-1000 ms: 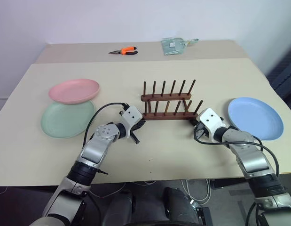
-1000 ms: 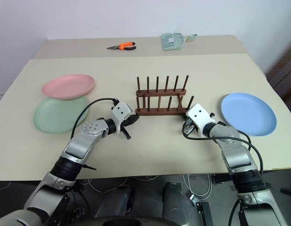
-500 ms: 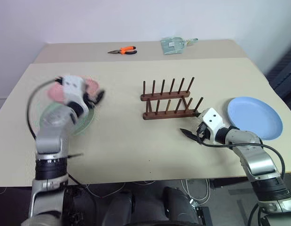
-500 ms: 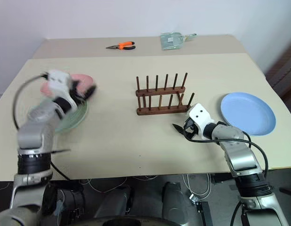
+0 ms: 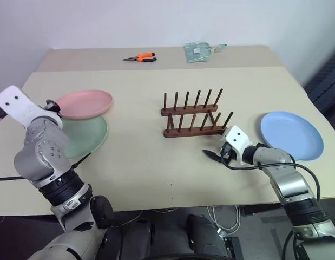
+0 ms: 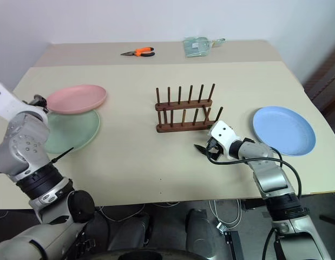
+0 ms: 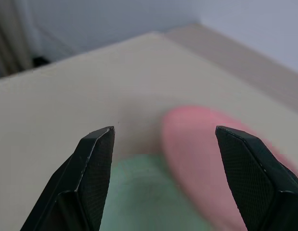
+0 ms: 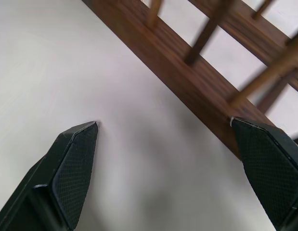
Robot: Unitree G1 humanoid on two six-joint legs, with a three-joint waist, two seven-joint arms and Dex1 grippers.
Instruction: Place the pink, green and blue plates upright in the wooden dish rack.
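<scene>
Surface: beige table (image 5: 156, 168) against a pale wall.
Right gripper (image 6: 206, 150): near right, fingers spread wide, empty, just beside the small dark-brown wooden dish rack (image 5: 194, 114).
Left gripper (image 7: 163, 159): fingers apart, empty, above the round mint-green plate (image 5: 86, 135) and overlapping pastel-pink plate (image 5: 85, 103).
Round light-blue plate (image 5: 291, 135): flat, right.
Far: orange-handled pliers (image 5: 140, 57).
</scene>
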